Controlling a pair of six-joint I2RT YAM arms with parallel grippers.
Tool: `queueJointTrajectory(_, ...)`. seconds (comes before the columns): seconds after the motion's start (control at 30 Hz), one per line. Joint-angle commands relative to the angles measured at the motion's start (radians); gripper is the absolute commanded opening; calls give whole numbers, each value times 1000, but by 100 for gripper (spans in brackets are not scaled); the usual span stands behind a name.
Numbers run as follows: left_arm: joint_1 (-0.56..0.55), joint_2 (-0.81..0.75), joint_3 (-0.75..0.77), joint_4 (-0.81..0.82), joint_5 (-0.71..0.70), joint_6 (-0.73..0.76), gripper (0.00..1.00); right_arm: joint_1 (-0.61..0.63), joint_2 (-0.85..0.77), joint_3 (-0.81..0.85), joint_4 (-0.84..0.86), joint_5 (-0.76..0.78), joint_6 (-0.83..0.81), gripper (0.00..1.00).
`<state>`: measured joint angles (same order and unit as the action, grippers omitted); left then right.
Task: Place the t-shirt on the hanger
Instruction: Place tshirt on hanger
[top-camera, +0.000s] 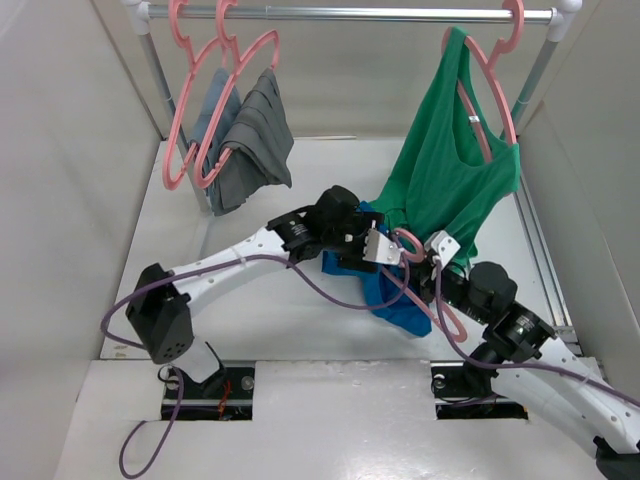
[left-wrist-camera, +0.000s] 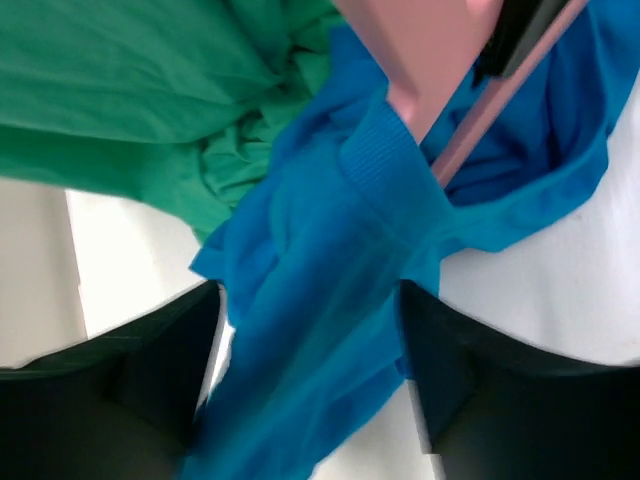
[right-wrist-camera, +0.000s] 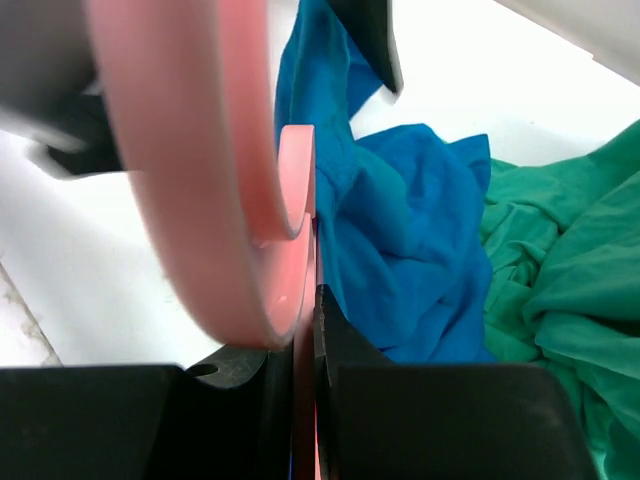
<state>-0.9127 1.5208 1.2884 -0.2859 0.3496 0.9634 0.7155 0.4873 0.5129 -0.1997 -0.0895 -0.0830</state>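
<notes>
Your right gripper (right-wrist-camera: 305, 310) is clamping the hanger (right-wrist-camera: 200, 190) tight. Your left gripper (left-wrist-camera: 310, 295) is hanging unclenched, fingers (left-wrist-camera: 150, 380) straddling the t-shirt (top-camera: 395, 300), which is partly lifted with its collar over the hanger's end, touching the green top (top-camera: 450, 170).

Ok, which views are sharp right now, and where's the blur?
Top view: evenly lit, sharp, no glare. Left wrist: t-shirt fairly crisp, hanger too, gripper fingers a soft black blur near the lens. Right wrist: hanger hook looms out of focus, t-shirt behind clearer.
</notes>
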Motion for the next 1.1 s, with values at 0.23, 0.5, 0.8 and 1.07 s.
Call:
queueJointTrajectory(0.23, 11, -11, 29, -125, 175, 34, 0, 6, 66, 101, 103, -32, -75, 0)
queueJointTrajectory(0.5, 58, -112, -63, -93, 129, -132, 0, 6, 100, 170, 88, 94, -2, 49)
queueJointTrajectory(0.8, 238, -218, -210, -87, 147, -295, 0, 6, 149, 398, -233, 313, 190, 82)
queueJointTrajectory(1.07, 258, -294, -310, -9, 135, -383, 0, 33, 273, 326, -316, 284, 394, 50)
